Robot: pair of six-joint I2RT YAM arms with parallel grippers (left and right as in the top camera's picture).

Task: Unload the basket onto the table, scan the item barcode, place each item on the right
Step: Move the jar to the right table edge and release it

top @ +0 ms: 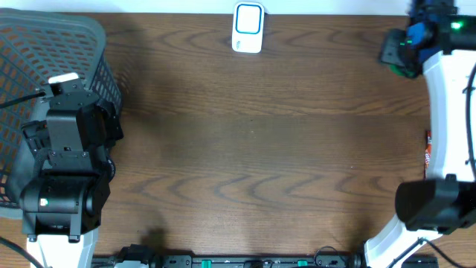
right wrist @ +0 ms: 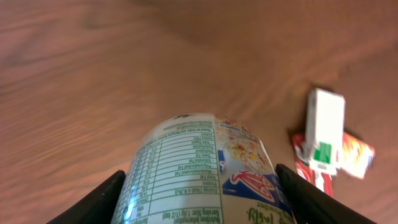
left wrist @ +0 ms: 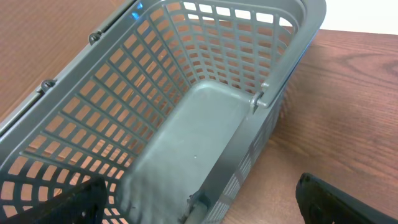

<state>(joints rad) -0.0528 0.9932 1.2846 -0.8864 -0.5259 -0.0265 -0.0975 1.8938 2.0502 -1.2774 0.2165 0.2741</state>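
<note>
Right gripper (right wrist: pixel 205 202) clamped on food cup (right wrist: pixel 199 168), table's 2 o'clock. Scanner (top: pixel 248 27) sits at 12. Left gripper (left wrist: pixel 208 208) spread wide over basket (left wrist: pixel 155 93), holding nothing. Risk: barcode not visible, nutrition panel up, so I might present wrong face. Round cup could twist in my fingers.

basket (top: pixel 89 37) at the counter's (top: pixel 260 149) left end; scanner (top: pixel 248 28) at the middle of its far edge; near the right edge a box (right wrist: pixel 326 124) lies on a packet (right wrist: pixel 359 154)
</note>
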